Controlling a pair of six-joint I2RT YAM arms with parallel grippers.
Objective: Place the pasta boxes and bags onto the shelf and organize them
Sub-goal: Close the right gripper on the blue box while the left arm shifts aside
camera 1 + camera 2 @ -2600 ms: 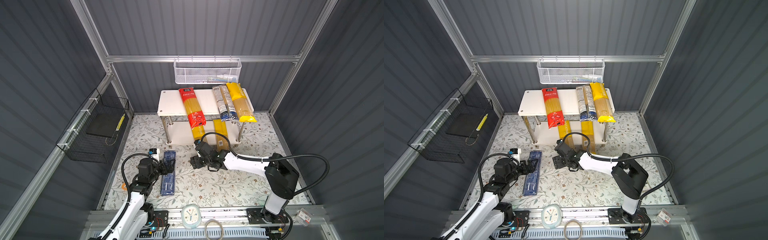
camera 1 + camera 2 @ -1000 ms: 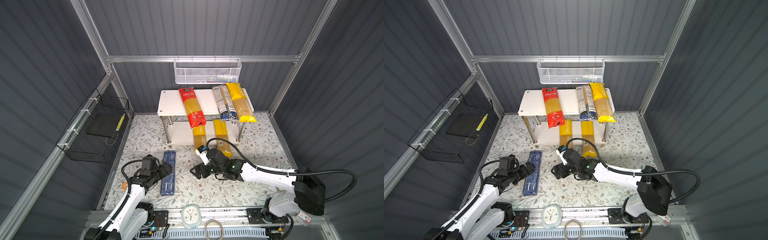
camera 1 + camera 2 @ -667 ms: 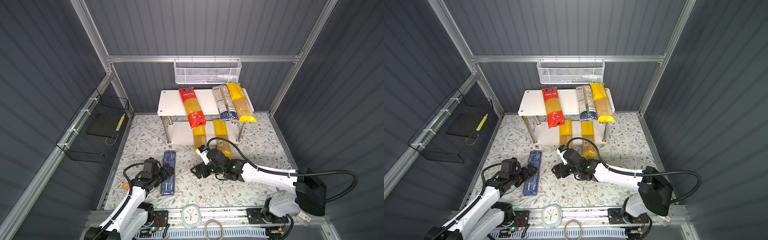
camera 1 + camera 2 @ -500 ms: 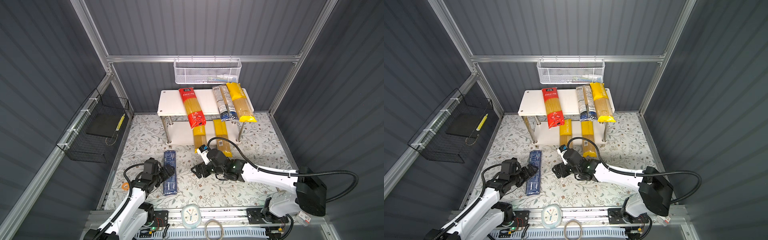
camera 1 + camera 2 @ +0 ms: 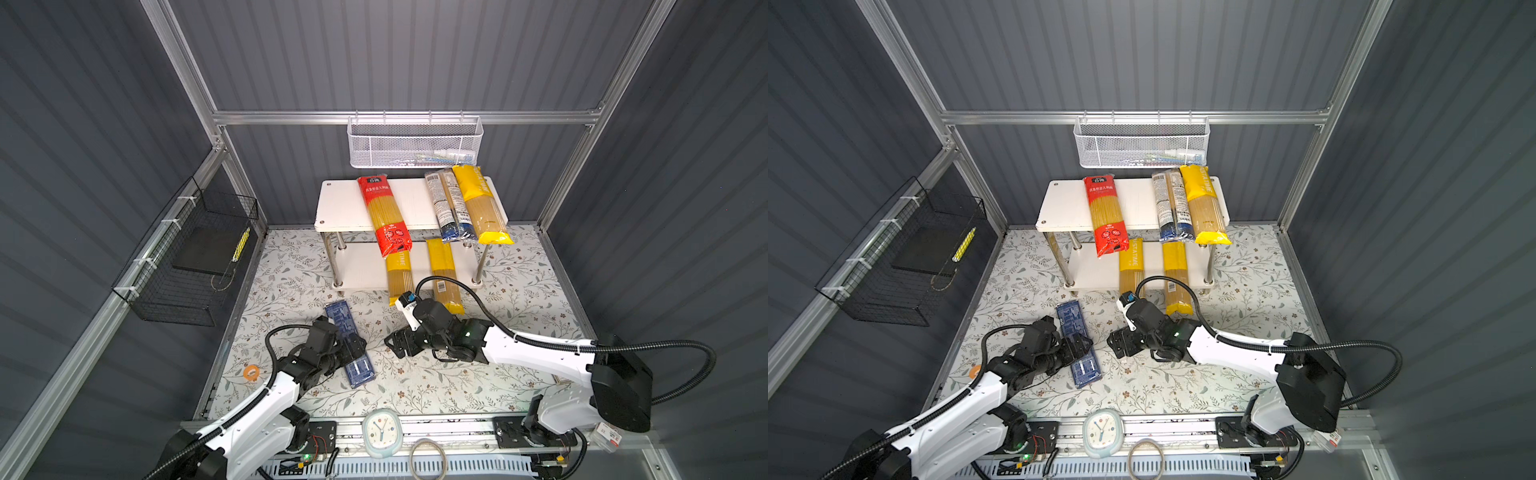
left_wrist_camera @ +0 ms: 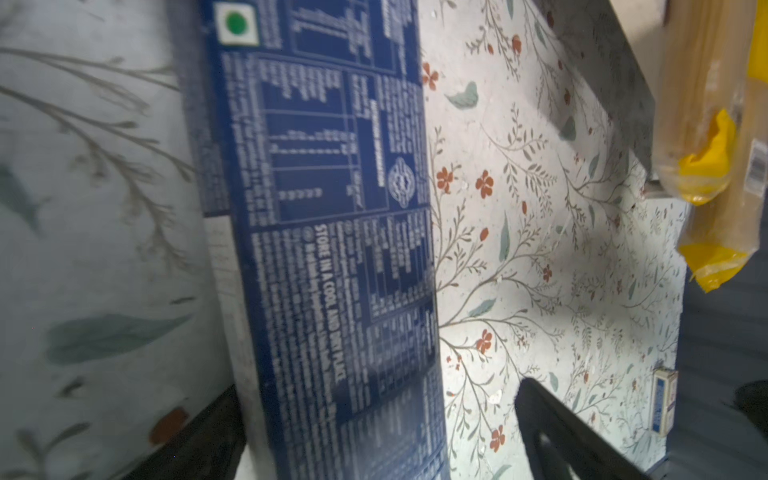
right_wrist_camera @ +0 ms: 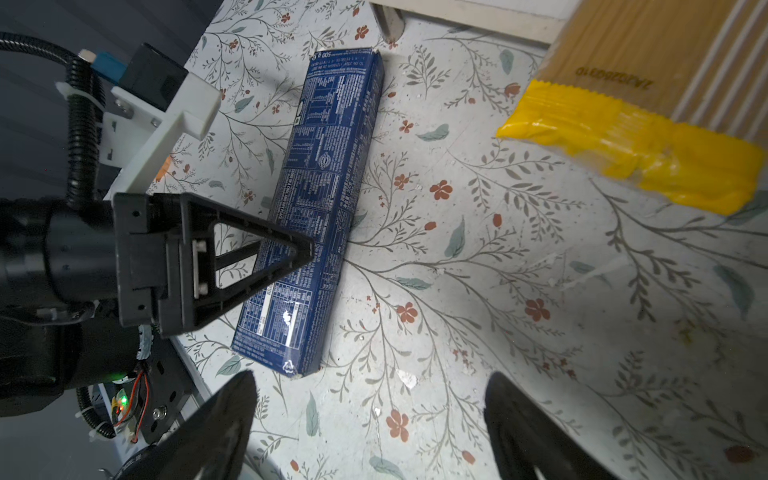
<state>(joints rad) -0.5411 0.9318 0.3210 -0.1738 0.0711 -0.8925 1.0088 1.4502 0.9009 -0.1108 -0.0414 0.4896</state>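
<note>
Five glossy film bags (image 5: 384, 216) lie across the white two-tier shelf (image 5: 340, 203), three on top and two below, overhanging its front. Only the flat, rigid dark-blue carton (image 7: 320, 187) is left on the floral mat (image 5: 415, 382). The left gripper (image 5: 352, 345) straddles it, jaws unclenched. The right gripper (image 7: 370, 390) hangs released and empty.

We see the dark-blue carton (image 7: 316, 199) lying flat on the floral tabletop (image 7: 498, 270), with the left gripper (image 7: 291, 253) across its middle; contact is unclear. Our right gripper (image 7: 370, 376) holds its jaws wide apart, only tabletop between them. A yellow bag (image 7: 623, 153) overhangs the shelf (image 7: 478, 16).
</note>
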